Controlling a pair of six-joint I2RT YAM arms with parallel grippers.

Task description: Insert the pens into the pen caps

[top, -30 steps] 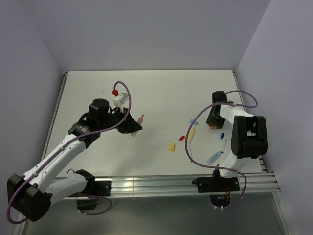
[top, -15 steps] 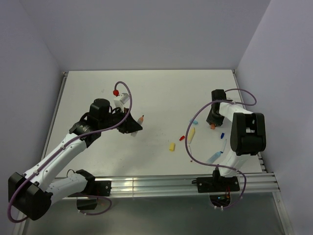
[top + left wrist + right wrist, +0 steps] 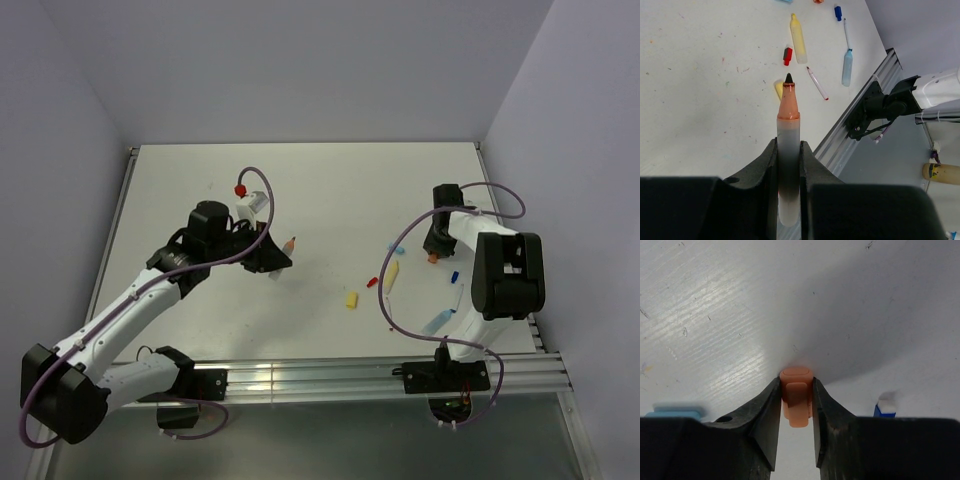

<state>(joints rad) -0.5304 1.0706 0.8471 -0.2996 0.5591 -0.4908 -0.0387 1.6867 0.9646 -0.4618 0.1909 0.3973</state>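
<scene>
At the table's (image 3: pixel 330 190) right side, the right gripper (image 3: pixel 795 386) pinches the orange cap (image 3: pixel 796 405) (down on the surface); well apart leftward, the left gripper (image 3: pixel 788 144) clamps the white pen (image 3: pixel 788 127), tip pointing toward it.

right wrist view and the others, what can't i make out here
- Orange plastic cap, right wrist view: which end is open is unclear; the right fingers cover its sides.
- Light blue object, right wrist view: blurred, partly hidden behind the fingers' black base.
- Pale marker with an orange tip, left wrist view: rear end blurs between the left fingers.
</scene>
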